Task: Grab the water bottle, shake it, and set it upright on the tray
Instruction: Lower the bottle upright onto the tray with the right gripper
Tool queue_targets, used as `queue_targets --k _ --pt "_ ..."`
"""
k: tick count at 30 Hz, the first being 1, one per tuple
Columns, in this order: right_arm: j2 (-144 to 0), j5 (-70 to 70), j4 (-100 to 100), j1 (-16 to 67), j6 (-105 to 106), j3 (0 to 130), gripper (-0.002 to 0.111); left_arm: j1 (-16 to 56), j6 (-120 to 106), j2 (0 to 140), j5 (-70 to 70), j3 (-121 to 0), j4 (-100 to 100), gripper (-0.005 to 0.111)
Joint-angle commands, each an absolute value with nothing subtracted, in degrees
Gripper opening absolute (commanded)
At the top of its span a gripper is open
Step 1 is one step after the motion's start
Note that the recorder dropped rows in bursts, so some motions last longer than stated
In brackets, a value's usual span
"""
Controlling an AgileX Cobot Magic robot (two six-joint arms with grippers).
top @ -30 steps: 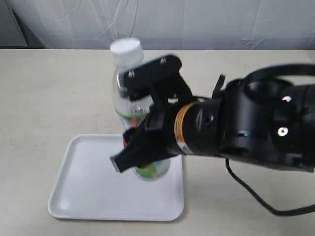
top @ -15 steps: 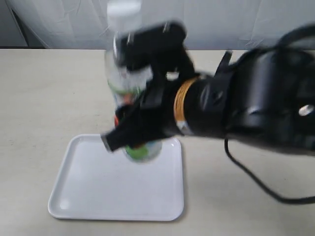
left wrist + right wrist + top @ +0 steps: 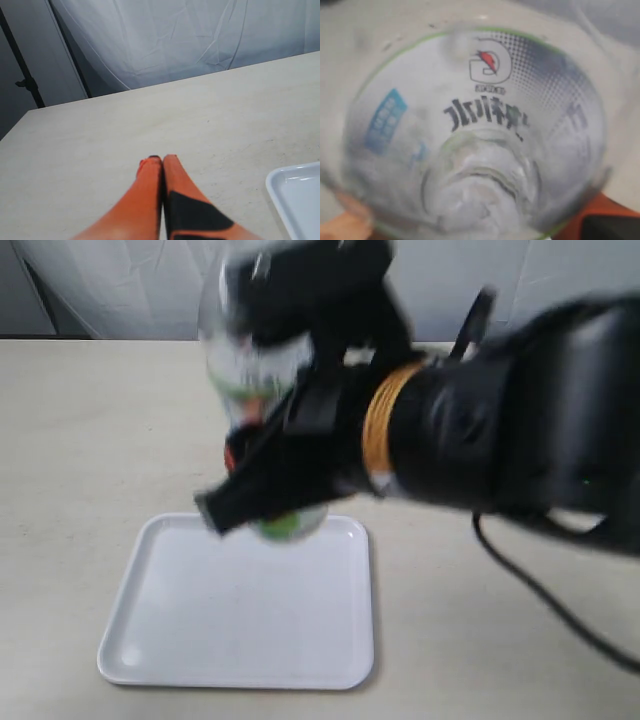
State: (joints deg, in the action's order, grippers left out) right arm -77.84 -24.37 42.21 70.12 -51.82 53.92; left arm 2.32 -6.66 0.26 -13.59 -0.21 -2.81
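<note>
black claw [image 3: 232, 412] hides water bottle [image 3: 475, 115], tray [image 3: 200, 632] below

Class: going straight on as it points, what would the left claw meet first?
From the left claw, the line looks free across the table to the curtain; the tray sits aside. Depth unclear.

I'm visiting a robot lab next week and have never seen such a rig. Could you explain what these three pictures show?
It is a robot with two arms, each ending in a gripper. The wide picture comes from a camera off the arms: the right gripper is clamped on a clear water bottle, apparently held up over a white tray on a pale table. The other two come from cameras on the wrists. One shows the left gripper, orange, shut and empty, with the tray's corner nearby. The other looks at the bottle's label from very close.
</note>
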Motion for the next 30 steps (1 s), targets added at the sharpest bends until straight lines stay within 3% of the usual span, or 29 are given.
queue_targets --k 1,9,11,13,15,19,21,24,30 --pt "-77.59 -16.26 45.31 70.32 -52.12 54.99 -0.001 2.34 -6.50 0.00 -13.68 0.00 -2.62 0.000" --pt "-73.32 -14.36 42.67 71.00 -47.81 59.18 -0.001 2.34 -6.50 0.00 -13.68 0.00 -2.62 0.000" --pt "-74.55 -20.92 44.29 71.25 -43.74 58.40 -0.001 2.34 -6.50 0.00 -13.68 0.00 -2.62 0.000" --pt "-76.19 -36.22 53.90 68.44 -57.36 58.67 -0.001 2.34 -6.50 0.00 -13.68 0.00 -2.62 0.000" --pt "-77.61 -41.21 57.22 66.21 -67.96 58.11 -0.001 2.34 -6.50 0.00 -13.68 0.00 -2.62 0.000" --pt "-77.86 -13.55 38.66 67.63 -43.85 55.71 -0.001 2.34 -6.50 0.00 -13.68 0.00 -2.62 0.000" --pt "-78.22 -14.74 35.49 67.87 -38.79 56.09 -0.001 2.34 -6.50 0.00 -13.68 0.00 -2.62 0.000" --pt "-79.35 -18.04 38.47 63.47 -52.64 55.75 -0.001 2.34 -6.50 0.00 -13.68 0.00 -2.62 0.000" --pt "-81.93 -2.15 37.97 62.60 -47.13 49.82 -0.001 2.34 -6.50 0.00 -13.68 0.00 -2.62 0.000"
